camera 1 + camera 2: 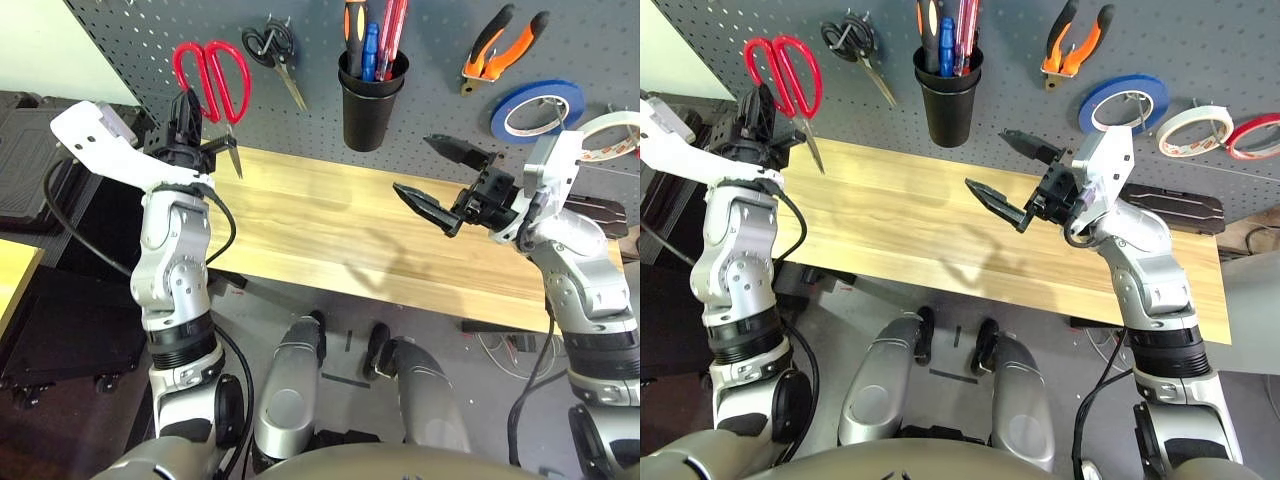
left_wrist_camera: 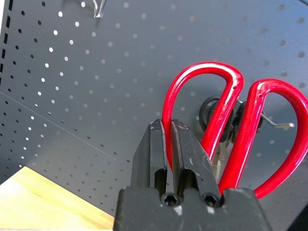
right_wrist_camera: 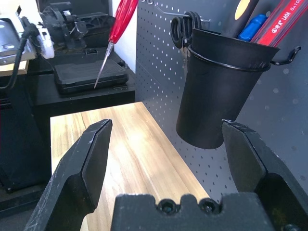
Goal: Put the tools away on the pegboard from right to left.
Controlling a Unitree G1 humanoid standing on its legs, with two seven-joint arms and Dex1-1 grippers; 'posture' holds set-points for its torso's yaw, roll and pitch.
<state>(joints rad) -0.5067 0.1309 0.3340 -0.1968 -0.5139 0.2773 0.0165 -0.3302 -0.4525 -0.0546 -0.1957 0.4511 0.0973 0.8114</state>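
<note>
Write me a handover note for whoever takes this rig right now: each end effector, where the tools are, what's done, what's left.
Left end effector: shut on the red-handled scissors, held up at the left end of the pegboard, blades pointing down. They are not yet seen on a hook.
Right end effector: open, holding nothing, over the wooden table.
Done: white tape roll and orange-and-black pliers hang on the board; the screwdriver stands in the black cup.
Left: hang the red scissors on a free hook at the left, next to the black-handled scissors, then release.
</note>
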